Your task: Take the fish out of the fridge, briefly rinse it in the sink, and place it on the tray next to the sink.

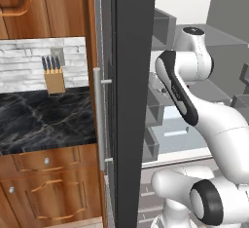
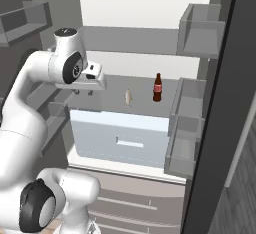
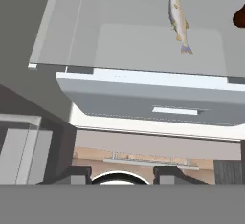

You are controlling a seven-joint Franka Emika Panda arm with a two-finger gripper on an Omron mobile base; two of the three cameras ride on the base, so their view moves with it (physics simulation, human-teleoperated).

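My arm bends up from the lower left of the right base view, my gripper (image 2: 84, 92) hanging over the left end of a shelf in the open fridge (image 2: 145, 128), its fingers apart and empty. The fish (image 2: 128, 97) lies mid-shelf, near a brown bottle (image 2: 158, 88). In the hand view that bottle is cut off at the right edge. The door (image 1: 129, 100) hides much of the interior in the left base view.
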